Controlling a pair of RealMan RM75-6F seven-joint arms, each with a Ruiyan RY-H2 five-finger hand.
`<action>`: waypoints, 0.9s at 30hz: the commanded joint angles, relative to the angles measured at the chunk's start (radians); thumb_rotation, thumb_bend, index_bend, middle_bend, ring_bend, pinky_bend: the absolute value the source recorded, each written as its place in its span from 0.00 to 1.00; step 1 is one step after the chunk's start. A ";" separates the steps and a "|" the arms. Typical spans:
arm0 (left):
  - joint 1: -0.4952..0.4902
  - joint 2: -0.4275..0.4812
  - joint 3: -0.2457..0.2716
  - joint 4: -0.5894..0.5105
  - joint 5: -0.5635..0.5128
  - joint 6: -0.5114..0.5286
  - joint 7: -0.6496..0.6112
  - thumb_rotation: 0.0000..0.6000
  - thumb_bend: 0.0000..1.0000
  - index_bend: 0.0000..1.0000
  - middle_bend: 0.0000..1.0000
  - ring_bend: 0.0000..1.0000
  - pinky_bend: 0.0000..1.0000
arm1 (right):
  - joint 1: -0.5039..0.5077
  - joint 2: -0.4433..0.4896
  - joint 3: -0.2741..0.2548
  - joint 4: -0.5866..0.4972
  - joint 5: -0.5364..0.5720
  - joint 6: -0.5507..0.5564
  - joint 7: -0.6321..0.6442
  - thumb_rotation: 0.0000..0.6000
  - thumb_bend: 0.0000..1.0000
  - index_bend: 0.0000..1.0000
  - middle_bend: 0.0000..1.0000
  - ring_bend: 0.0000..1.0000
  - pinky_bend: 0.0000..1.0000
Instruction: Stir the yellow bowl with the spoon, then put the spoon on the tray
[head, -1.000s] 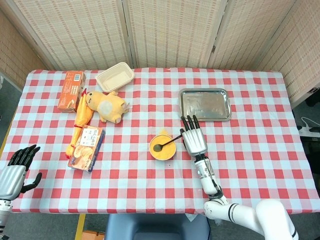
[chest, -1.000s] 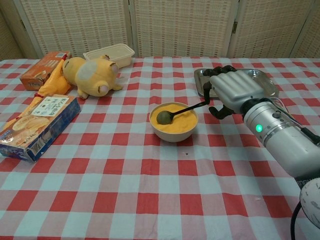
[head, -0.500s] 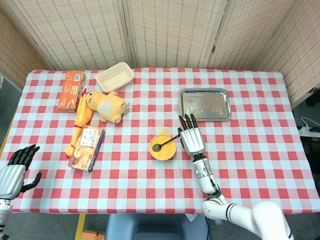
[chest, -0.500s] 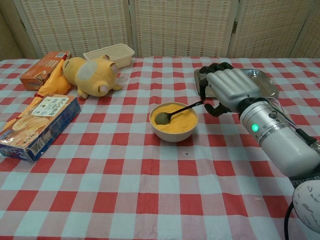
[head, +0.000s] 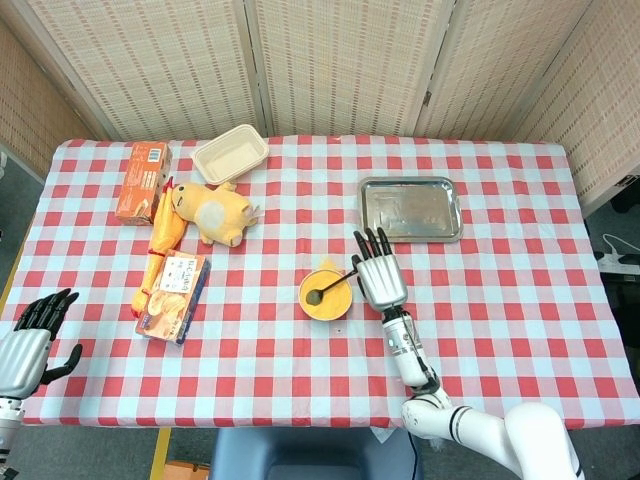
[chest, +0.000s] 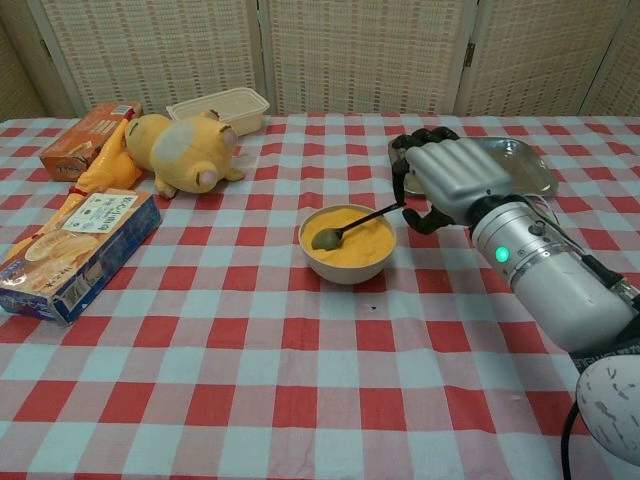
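Beside the plush toy (chest: 185, 150), a blue-labelled box (chest: 70, 250), print unreadable

Table (head: 500, 330) under a red-and-white checked cloth. Yellow bowl (head: 324, 296) near the middle, toward the front edge. Metal tray (head: 410, 209) behind it, toward the right. Cream rectangular container (head: 230, 153) by the far edge, left of centre. Orange box (head: 142, 181) near the far left corner. Yellow plush toy (head: 218, 211) beside it; rubber chicken (head: 162, 245) just left of the toy. Blue snack box (head: 173, 297) toward the left front.
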 joint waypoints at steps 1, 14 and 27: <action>0.000 0.000 0.000 0.000 0.000 0.000 0.000 1.00 0.45 0.00 0.00 0.00 0.07 | 0.002 -0.003 0.006 0.004 0.000 -0.006 -0.003 1.00 0.35 0.50 0.10 0.00 0.04; -0.002 0.002 0.000 -0.002 -0.005 -0.009 0.001 1.00 0.44 0.00 0.00 0.00 0.07 | 0.005 -0.015 0.025 0.014 -0.008 -0.016 0.014 1.00 0.35 0.51 0.10 0.00 0.05; -0.001 0.005 0.003 -0.003 0.000 -0.008 -0.003 1.00 0.45 0.00 0.00 0.00 0.07 | 0.006 -0.023 0.038 0.029 -0.005 -0.035 0.007 1.00 0.35 0.53 0.11 0.00 0.06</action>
